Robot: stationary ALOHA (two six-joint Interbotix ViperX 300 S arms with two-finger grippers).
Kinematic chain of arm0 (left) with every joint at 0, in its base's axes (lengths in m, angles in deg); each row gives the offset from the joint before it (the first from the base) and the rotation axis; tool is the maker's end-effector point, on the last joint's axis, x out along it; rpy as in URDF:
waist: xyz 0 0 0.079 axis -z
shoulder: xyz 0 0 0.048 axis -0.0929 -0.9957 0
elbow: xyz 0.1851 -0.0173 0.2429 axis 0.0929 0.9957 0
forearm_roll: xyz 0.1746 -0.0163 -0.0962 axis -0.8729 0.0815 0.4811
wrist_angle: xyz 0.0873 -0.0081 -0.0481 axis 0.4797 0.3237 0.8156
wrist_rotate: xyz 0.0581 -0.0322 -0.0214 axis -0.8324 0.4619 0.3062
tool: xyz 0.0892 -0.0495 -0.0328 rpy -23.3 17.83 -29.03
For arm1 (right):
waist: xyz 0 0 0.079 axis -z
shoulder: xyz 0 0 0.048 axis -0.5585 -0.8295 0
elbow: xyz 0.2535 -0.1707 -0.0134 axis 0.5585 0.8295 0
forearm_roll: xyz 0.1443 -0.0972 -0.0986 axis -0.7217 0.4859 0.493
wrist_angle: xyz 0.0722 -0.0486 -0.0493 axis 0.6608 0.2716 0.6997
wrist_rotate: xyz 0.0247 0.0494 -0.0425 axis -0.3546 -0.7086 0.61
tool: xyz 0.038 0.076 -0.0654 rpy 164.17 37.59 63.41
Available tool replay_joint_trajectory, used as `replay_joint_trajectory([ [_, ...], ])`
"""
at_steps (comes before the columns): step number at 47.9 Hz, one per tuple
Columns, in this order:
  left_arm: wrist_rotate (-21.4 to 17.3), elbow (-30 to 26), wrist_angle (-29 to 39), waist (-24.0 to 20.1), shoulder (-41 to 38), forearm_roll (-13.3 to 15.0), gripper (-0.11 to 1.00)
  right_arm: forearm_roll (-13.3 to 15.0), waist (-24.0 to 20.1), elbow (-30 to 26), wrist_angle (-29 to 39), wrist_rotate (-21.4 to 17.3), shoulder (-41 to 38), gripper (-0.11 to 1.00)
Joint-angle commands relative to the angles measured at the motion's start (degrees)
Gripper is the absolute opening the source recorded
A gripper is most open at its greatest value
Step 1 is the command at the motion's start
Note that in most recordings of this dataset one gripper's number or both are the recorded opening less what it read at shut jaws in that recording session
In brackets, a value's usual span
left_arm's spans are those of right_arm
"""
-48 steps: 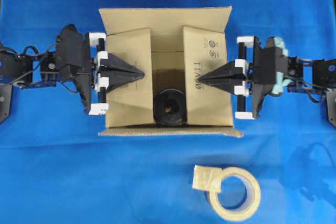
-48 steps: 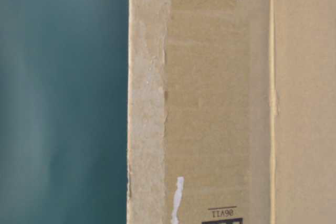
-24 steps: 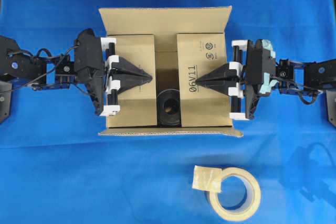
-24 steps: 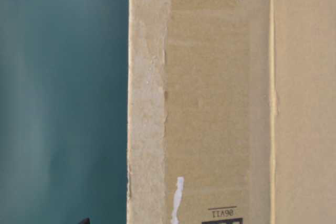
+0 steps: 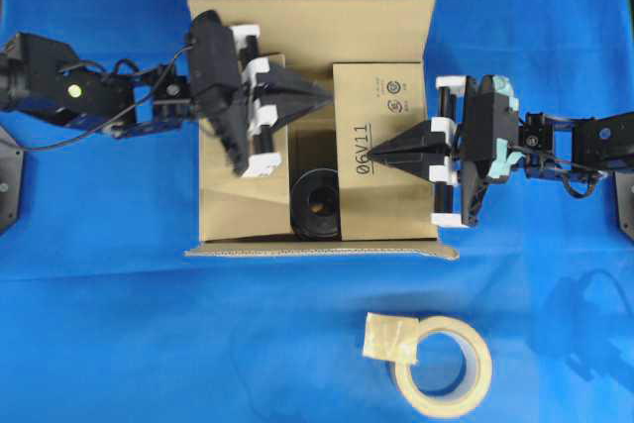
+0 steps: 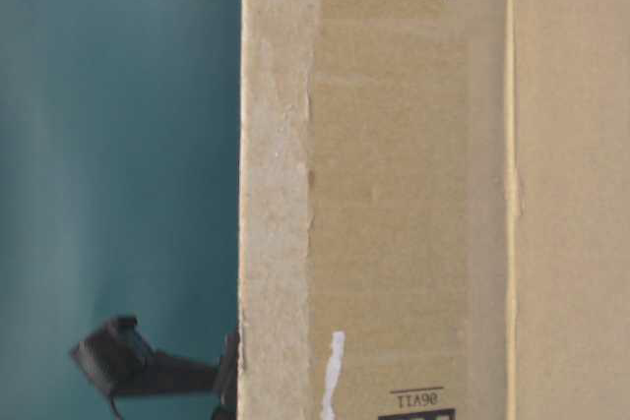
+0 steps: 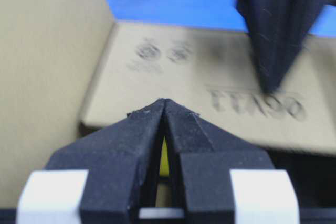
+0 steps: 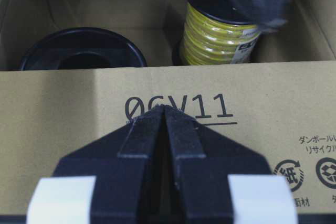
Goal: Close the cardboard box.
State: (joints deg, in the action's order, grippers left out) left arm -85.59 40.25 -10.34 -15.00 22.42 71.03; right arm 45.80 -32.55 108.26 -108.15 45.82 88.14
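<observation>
Cardboard box [image 5: 312, 116] sits in the middle of the blue cloth [image 5: 99, 324], between the two arms. The right gripper [image 5: 374, 155] has its fingers pressed together with nothing between them, and its tip rests on the right flap [image 5: 381, 146], near the printed code "06V11". This flap is folded down almost flat over the opening. The left gripper [image 5: 327, 99] also has its fingers together and empty; it reaches over the far part of the opening, above the left flap [image 5: 233, 195], which lies lower. The far flap [image 5: 312, 32] stands up and the near flap [image 5: 322, 250] stands up too. In the gap between the side flaps a black spool [image 5: 317, 207] is visible. The right wrist view shows a second spool with yellow wire [image 8: 219, 30] beside it. A beige tape roll [image 5: 443, 366] lies on the cloth, well apart from the box on its near side.
</observation>
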Motion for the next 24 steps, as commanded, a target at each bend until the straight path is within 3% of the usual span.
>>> replay_joint_trajectory([
  [1, -0.62, -2.99, 0.53, -1.23, -0.26, 0.0, 0.0, -0.18, -0.26, -1.23, -0.53, 0.0, 0.26, 0.0],
  [24, -1.32, -6.5, 0.53, -3.34, -4.22, -0.18, 0.0, -0.18, -0.35, -1.32, -0.53, 0.0, 0.09, 0.0],
])
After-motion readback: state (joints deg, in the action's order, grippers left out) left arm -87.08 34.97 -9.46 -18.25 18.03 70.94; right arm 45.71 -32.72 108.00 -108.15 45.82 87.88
